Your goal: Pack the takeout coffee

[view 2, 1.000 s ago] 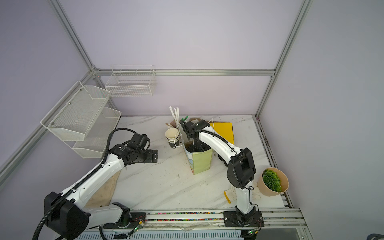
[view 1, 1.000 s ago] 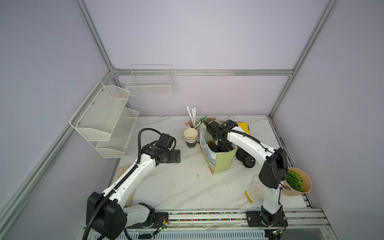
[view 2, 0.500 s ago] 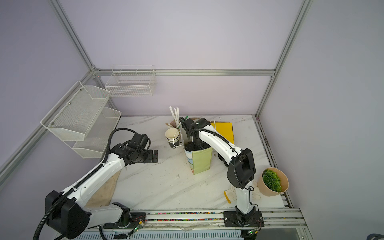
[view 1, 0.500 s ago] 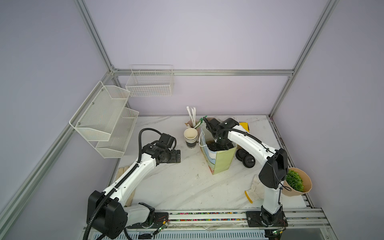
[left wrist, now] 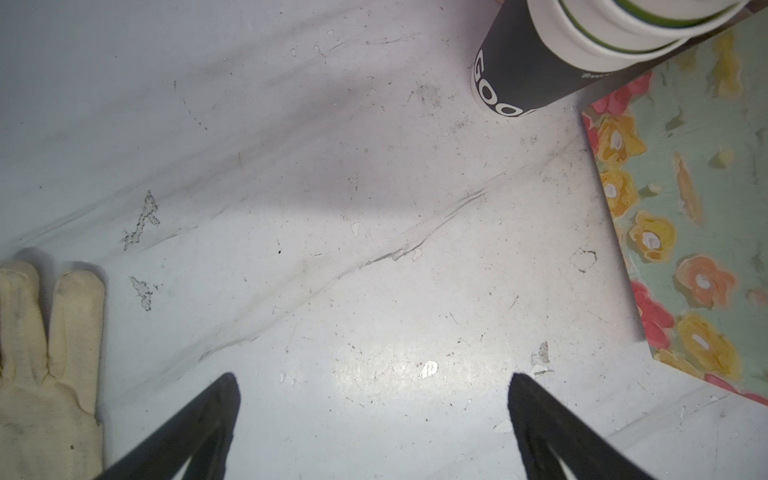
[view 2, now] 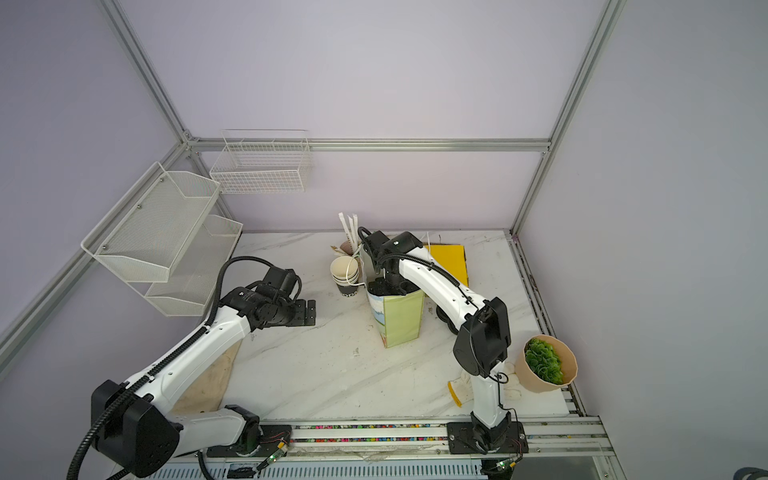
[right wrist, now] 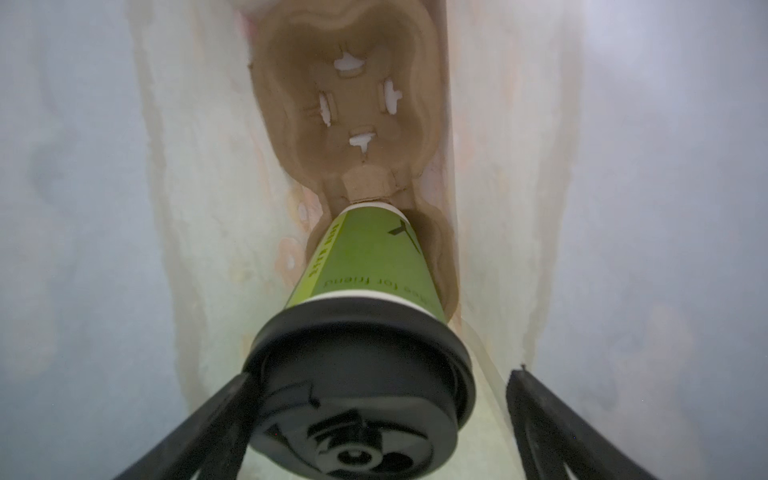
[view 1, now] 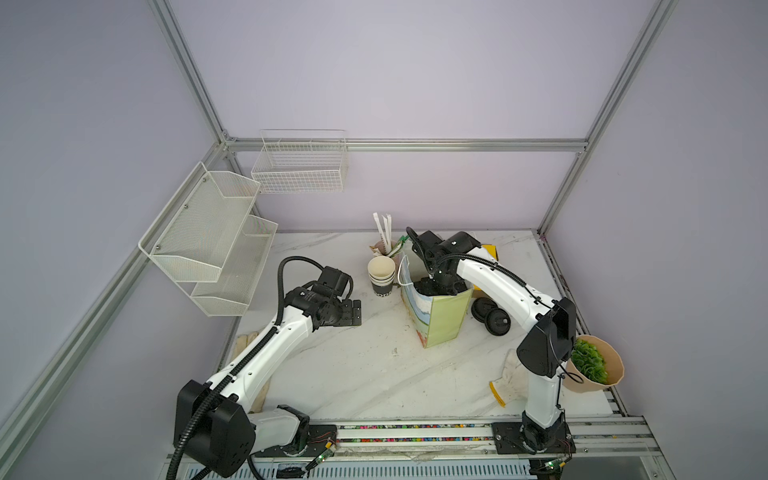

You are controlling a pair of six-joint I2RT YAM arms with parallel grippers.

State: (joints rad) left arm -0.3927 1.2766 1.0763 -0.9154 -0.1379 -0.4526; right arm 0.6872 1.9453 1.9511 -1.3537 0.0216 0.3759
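Right gripper [right wrist: 380,374] has eased jaws wide inside bag [view 1: 446,322]; lidded coffee cup [right wrist: 365,257] stands in carrier [right wrist: 365,108] at bottom, hidden from top views. Left gripper [left wrist: 372,374] wide, empty, near stacked cups [view 1: 380,270].

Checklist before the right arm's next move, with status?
1. Right gripper open: ok.
2. Green paper cup with black lid sits base-down in a pocket of the brown moulded pulp carrier: ok.
3. Lid on the cup: ok.
4. Both fingers off the lid: one is clear, the other is at its rim; cannot tell.
5. Left gripper open, empty, outside the flowered paper bag: ok.
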